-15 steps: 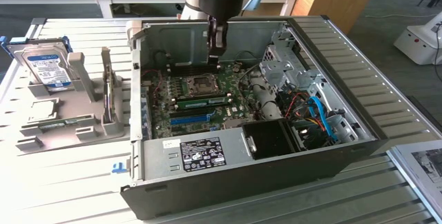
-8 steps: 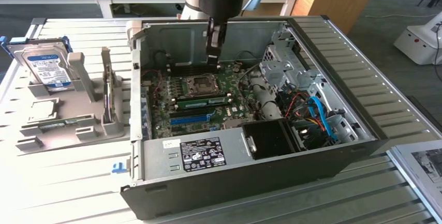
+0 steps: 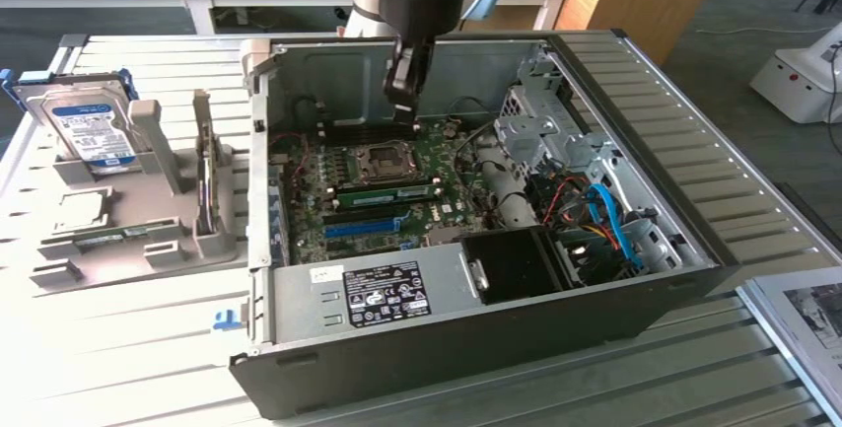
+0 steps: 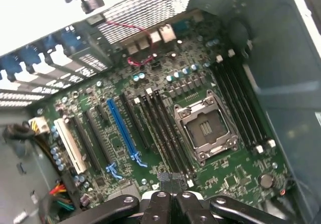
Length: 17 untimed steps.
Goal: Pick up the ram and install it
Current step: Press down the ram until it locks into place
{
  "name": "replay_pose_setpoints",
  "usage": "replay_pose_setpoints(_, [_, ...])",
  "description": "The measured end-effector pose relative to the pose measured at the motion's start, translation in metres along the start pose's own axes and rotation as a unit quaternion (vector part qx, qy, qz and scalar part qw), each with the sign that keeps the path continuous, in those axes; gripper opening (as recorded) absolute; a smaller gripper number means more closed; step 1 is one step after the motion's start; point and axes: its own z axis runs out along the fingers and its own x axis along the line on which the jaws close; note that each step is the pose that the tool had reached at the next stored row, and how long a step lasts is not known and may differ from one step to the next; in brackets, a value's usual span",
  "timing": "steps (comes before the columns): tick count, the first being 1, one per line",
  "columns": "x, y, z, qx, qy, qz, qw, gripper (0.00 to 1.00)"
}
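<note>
The open computer case (image 3: 448, 299) lies on the slatted desk (image 3: 132, 348), its power supply (image 3: 382, 294) nearest the exterior camera. Behind that, on the motherboard (image 3: 394, 200), the ram (image 3: 388, 193) sits seated in a slot just this side of the CPU socket (image 3: 385, 159), beyond the long blue slot (image 3: 362, 227). Further back, the tool (image 3: 402, 102) hangs over the board above the socket, fingers pressed together, gripping nothing. On the exterior view's left, a grey stand (image 3: 125, 200) holds a hard drive (image 3: 93, 126).
</note>
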Motion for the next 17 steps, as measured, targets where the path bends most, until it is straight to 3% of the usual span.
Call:
replay_pose_setpoints(4, [0.0, 0.0, 0.0001, 0.0004, -0.0005, 0.035, 0.9994, 0.1])
replay_pose_setpoints(8, [0.0, 0.0, 0.0002, 0.0008, -0.0011, 0.071, 0.9975, 0.1])
replay_pose_setpoints(12, [0.0, 0.0, 0.0002, 0.0011, -0.0017, 0.107, 0.9943, 0.1])
replay_pose_setpoints(17, [0.0, 0.0, 0.0002, 0.0014, -0.0025, 0.151, 0.9885, 0.1])
